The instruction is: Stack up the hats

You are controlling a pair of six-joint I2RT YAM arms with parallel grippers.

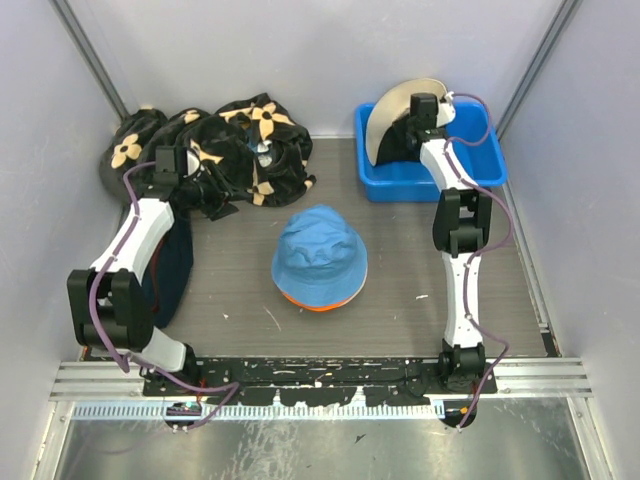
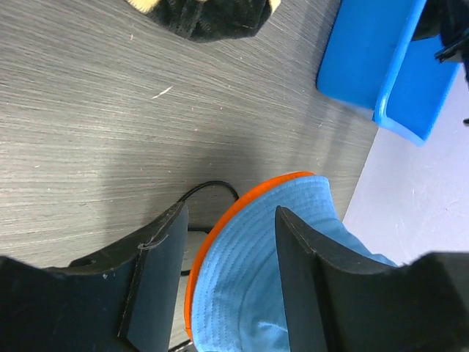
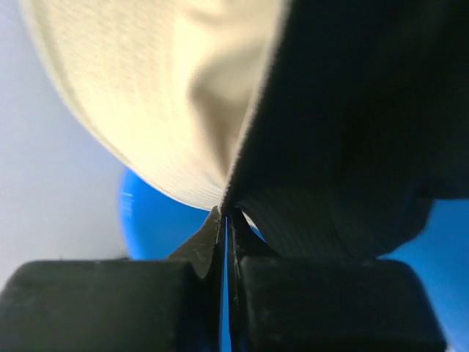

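The right gripper pinches the thin edge of the soft cream hat over the blue plastic bin, while the left gripper gapes wide, away from the round blue hat.

You have stacked hats mid-table. Bin far right holds an upright hat; cloth heap far left.

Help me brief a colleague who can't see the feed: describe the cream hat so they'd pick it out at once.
Find the blue bin at the table's far right corner. The cream hat stands on edge inside it, its edge pinched by the jaws of the right gripper. It is the only pale hat; the light blue hat lies flat mid-table on an orange hat.
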